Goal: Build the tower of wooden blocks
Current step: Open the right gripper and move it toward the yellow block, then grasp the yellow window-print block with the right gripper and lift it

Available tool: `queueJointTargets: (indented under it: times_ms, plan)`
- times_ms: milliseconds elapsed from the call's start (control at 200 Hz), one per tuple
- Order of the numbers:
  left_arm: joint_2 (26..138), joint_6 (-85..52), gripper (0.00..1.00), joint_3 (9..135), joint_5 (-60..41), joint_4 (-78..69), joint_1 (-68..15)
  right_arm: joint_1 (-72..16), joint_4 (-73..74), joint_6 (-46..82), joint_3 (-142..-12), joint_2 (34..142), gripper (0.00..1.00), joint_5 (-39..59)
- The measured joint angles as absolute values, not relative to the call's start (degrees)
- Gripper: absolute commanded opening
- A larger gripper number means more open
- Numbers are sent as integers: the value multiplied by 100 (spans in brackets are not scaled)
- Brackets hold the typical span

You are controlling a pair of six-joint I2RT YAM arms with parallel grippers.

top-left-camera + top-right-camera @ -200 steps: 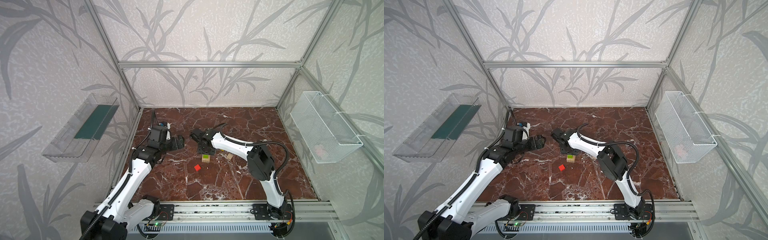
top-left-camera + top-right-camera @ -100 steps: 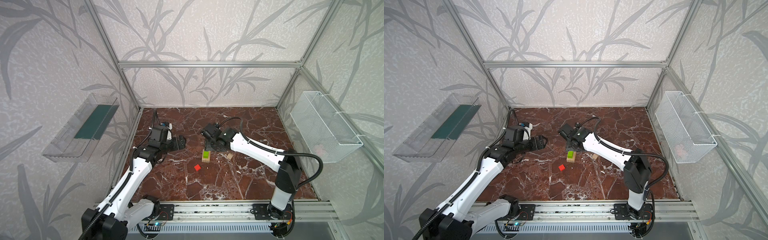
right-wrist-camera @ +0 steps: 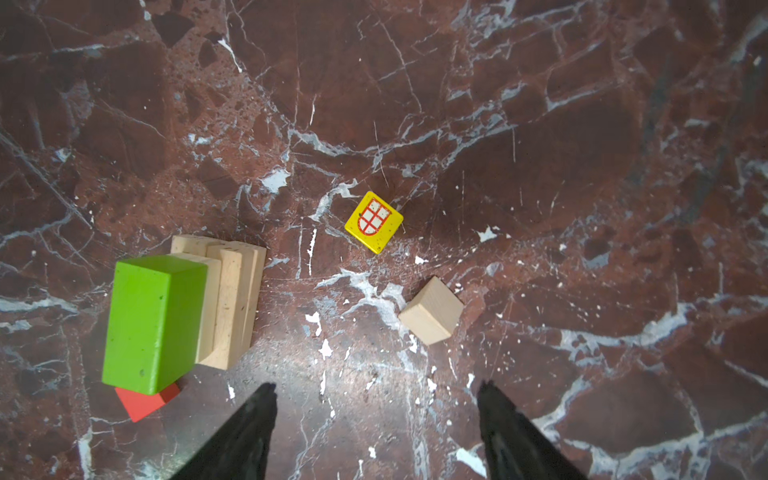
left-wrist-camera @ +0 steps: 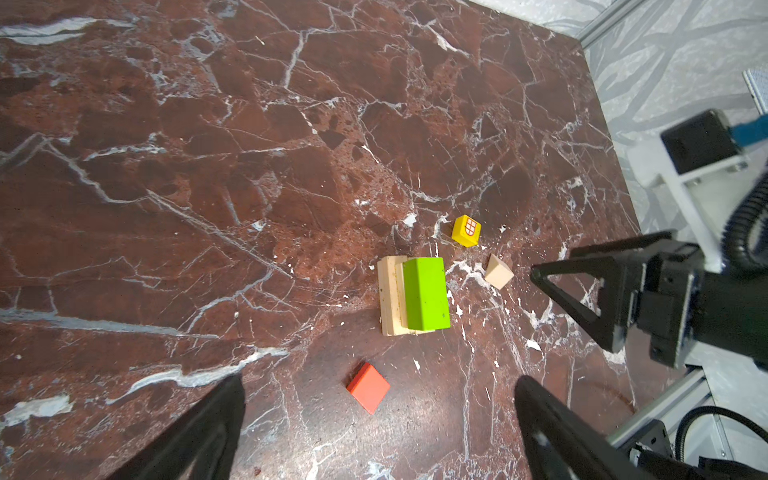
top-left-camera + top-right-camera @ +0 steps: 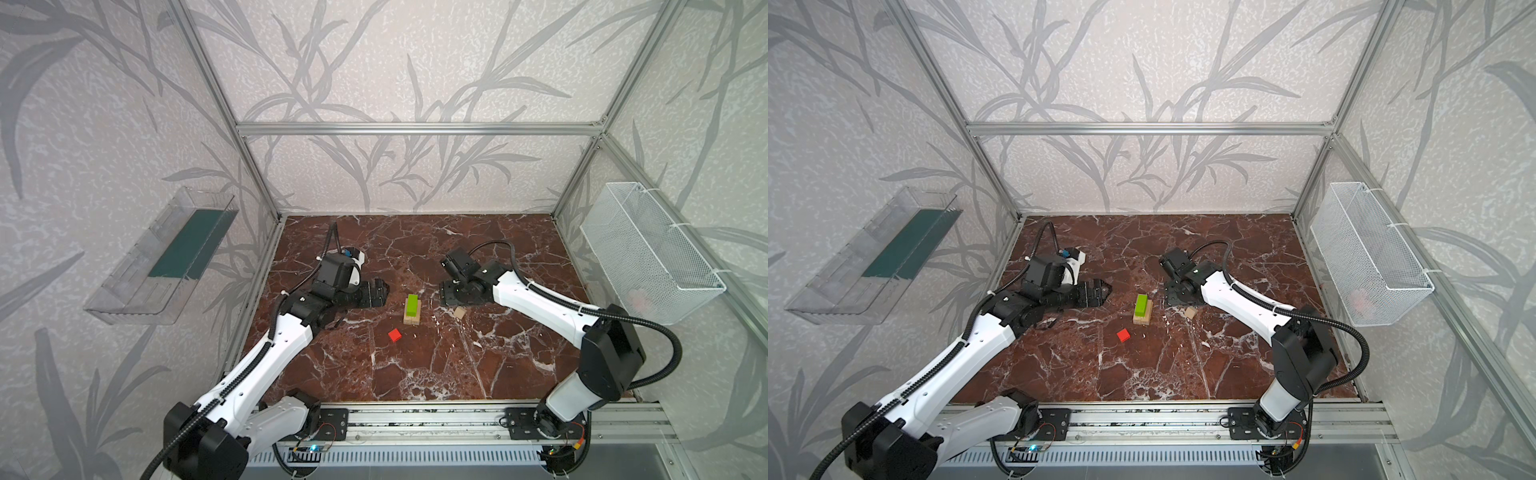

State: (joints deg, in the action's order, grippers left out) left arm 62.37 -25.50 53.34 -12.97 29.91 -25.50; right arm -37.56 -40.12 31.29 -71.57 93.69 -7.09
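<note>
The tower [image 5: 412, 309] [image 5: 1142, 308] is a lime-green bar [image 4: 426, 293] [image 3: 156, 320] lying on several pale wood planks [image 4: 388, 299] [image 3: 235, 299]. A red cube [image 5: 395, 335] [image 4: 368, 386] sits just in front of it. A small plain wood piece [image 5: 459, 312] [image 3: 432, 311] and a yellow cube with a shield mark [image 4: 466, 230] [image 3: 373, 221] lie to its right. The top views do not show the yellow cube. My left gripper [image 5: 383, 291] [image 4: 378, 380] is open and empty, left of the tower. My right gripper [image 5: 451, 296] [image 3: 376, 384] is open and empty above the floor right of it.
A clear plastic shelf [image 5: 166, 266] hangs on the left wall and a white wire basket [image 5: 648, 253] on the right wall. Aluminium frame posts edge the marble floor [image 5: 415, 365]. The arms' mounting rail [image 5: 415, 419] runs along the front.
My right gripper has drawn back to the right, away from the tower, with its jaws wider apart; the green bar stays on the planks. The left arm has moved a little to the right.
</note>
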Motion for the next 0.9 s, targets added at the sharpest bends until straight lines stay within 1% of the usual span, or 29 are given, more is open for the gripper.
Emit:
queueJointTargets:
  times_ms: [105, 230, 415, 765, 900]
  plan:
    - [6246, -2541, 99, 5308, -1208, 2989, -2757, -3485, -3817, 2646, -7207, 9655, 75, -309]
    - [6254, -2523, 99, 5277, -1186, 2976, -2897, -3284, -3715, 2143, -7520, 10309, 71, 60]
    - [6261, -2499, 99, 5269, -1079, 2974, -2915, -3194, -3629, 1581, -7913, 11052, 71, 250]
    - [6252, -2392, 99, 5269, -860, 2974, -2915, -3074, -3682, 884, -8648, 11651, 71, 325]
    - [6252, -2373, 99, 5269, -845, 2974, -2912, -3068, -3743, 718, -8801, 11907, 68, 401]
